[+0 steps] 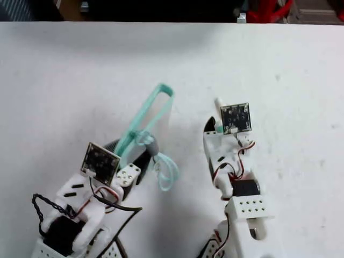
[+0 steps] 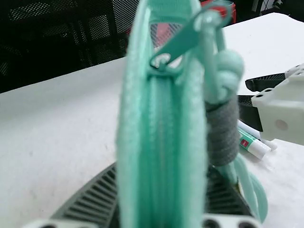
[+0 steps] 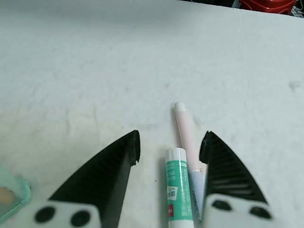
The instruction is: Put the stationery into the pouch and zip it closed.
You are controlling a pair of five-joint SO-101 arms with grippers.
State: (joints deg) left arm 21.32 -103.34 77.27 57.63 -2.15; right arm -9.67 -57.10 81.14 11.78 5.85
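Table (image 1: 64, 70), white and matte, runs to its far edge at 12 o'clock, with a dark room beyond. The left gripper (image 1: 130, 158) is clamped on the mint pouch (image 1: 148, 121), which stands on edge and points toward 1 o'clock. At the pouch's 3 o'clock, the right gripper (image 3: 171, 142) is spread wide, straddling the glue stick (image 3: 176, 185) and pen (image 3: 185, 128) lying on the table. Broad tabletop stretches from both grippers toward 12 o'clock.

One pouch (image 2: 161, 142), one glue stick (image 3: 178, 190), one pen (image 3: 185, 128)
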